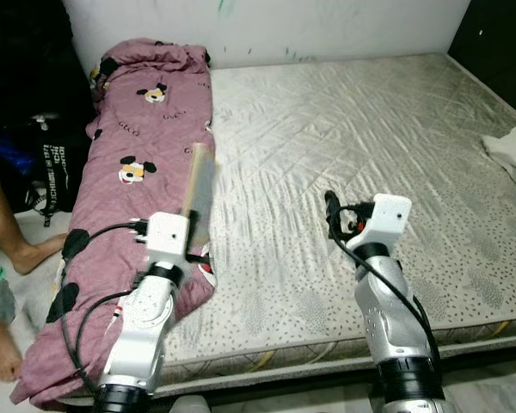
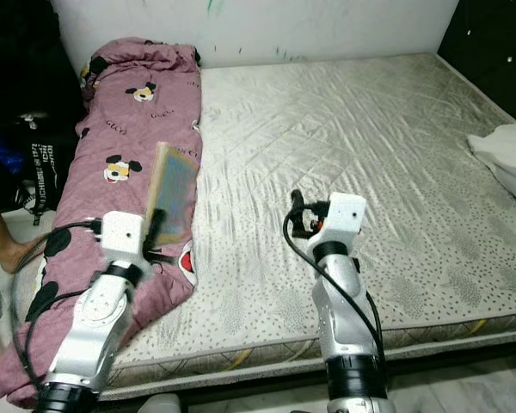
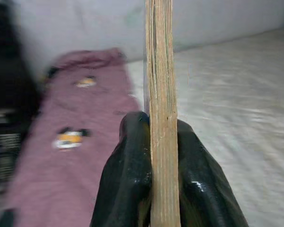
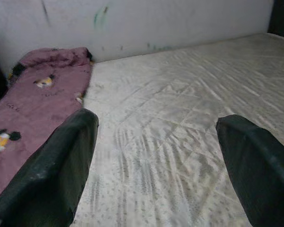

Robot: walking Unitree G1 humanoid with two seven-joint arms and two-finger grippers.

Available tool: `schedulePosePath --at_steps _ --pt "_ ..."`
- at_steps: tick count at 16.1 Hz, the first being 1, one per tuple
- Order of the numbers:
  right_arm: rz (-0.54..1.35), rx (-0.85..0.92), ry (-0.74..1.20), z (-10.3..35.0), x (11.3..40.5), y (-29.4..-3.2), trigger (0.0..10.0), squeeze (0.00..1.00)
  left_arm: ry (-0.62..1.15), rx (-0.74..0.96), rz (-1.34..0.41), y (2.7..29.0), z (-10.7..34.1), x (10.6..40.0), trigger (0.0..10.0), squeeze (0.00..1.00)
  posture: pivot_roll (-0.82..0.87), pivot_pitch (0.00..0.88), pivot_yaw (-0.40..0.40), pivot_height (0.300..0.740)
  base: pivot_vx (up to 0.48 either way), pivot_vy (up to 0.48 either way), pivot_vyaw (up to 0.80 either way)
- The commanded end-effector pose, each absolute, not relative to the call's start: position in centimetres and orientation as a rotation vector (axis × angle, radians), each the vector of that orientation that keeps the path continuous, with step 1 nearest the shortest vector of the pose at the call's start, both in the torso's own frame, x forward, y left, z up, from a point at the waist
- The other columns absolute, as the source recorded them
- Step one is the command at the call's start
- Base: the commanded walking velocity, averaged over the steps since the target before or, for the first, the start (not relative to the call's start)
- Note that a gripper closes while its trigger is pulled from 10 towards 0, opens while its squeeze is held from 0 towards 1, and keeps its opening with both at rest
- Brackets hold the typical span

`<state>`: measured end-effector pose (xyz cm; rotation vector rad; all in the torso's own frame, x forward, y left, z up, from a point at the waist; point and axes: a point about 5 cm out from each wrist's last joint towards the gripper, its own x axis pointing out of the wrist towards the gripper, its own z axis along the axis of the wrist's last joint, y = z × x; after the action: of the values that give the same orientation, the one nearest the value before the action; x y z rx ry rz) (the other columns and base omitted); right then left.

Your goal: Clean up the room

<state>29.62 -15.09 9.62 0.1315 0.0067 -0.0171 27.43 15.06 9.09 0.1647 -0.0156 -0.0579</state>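
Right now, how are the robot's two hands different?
The left hand is shut on a thin book, held upright on its edge; the right hand is open and holds nothing. The left hand is over the pink blanket's edge; the right hand is over the bare mattress. Both have two black fingers and reach forward over the bed.

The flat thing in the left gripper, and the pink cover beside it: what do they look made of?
The flat thing looks like a book or card: its edge shows thin tan layers, like paper, matte. Hard to be sure. The left gripper fingers clamp it. The pink cover looks like soft woven fabric, creased and printed with cartoon figures.
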Motion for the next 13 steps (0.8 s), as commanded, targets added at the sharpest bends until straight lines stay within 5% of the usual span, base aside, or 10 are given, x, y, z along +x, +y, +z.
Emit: schedulePosePath --at_steps 1,13 --pt "-0.034 0.104 0.032 8.6 29.1 -15.3 10.0 0.00 -0.053 0.190 0.031 16.7 9.6 27.5 10.0 0.00 0.04 0.000 0.017 0.740 0.000 0.000 0.00" --pt "-0.062 0.041 0.050 7.3 28.4 -14.7 10.0 0.00 -0.087 0.233 -0.073 15.2 9.4 27.5 10.0 0.00 0.03 0.000 0.037 0.740 0.000 0.000 0.00"
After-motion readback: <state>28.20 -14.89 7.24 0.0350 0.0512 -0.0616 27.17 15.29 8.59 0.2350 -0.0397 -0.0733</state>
